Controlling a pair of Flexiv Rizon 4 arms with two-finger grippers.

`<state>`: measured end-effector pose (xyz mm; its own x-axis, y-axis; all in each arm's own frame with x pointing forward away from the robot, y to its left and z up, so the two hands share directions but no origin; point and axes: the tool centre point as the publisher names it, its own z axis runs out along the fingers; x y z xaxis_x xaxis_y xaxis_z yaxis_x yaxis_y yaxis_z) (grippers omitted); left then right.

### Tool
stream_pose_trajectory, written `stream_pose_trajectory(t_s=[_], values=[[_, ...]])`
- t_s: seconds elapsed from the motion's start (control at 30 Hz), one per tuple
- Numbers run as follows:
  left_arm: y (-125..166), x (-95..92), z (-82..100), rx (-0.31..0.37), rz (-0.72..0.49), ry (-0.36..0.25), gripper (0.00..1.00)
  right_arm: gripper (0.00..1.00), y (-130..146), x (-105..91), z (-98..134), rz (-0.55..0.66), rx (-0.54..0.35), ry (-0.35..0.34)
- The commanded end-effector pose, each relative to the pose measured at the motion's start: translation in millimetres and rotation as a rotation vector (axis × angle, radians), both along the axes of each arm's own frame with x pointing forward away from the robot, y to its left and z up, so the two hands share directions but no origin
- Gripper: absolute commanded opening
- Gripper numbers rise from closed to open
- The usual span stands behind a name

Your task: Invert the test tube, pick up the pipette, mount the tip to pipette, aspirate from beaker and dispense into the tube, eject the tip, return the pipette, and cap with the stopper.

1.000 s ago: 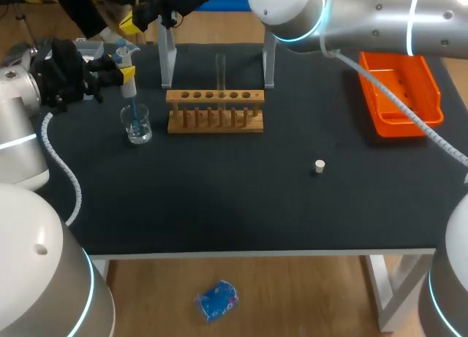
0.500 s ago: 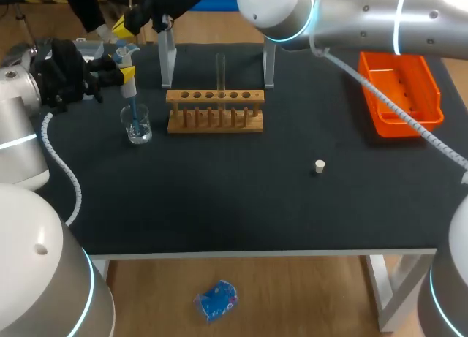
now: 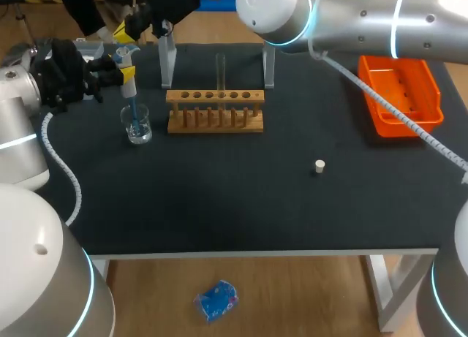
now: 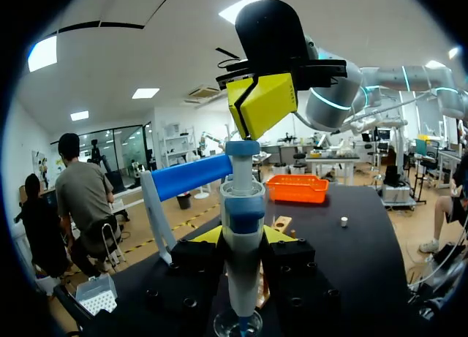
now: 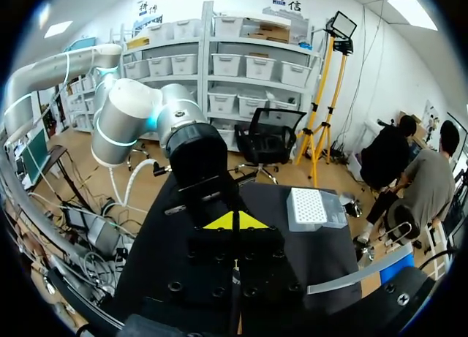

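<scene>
My left gripper (image 3: 123,74) gripped the pipette (image 3: 131,88) upright, its tip (image 3: 134,110) down in the beaker (image 3: 137,126) beside the wooden rack (image 3: 214,110). My right gripper (image 4: 263,103), fingers pressed together, hung right over the plunger (image 4: 242,148); contact I couldn't tell. I judged a straight push, a slow release and a submerged tip would draw cleanly.

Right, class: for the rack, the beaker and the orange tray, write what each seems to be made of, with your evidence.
The rack looks like unpainted wood: pale tan, matt, with drilled holes and pegs.
The beaker is clear glass or plastic: the table shows through it, but which one is unclear.
The orange tray is probably plastic: even bright colour, smooth moulded walls.
</scene>
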<state>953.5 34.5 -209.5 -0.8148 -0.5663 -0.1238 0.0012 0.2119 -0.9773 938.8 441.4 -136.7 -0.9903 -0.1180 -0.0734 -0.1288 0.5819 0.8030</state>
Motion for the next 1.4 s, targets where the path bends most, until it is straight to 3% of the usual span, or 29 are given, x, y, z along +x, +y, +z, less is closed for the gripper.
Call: stream_pose_trajectory(t_s=[0.03, 1.4], values=[[0, 0.6, 0.9, 0.002, -0.002, 0.002, 0.00, 0.00, 2, 2.3, -1, 0.002, -0.010, 0.003], [0, 0.6, 0.9, 0.002, -0.002, 0.002, 0.00, 0.00, -1, -4.8, -34, 0.000, -0.028, 0.059]])
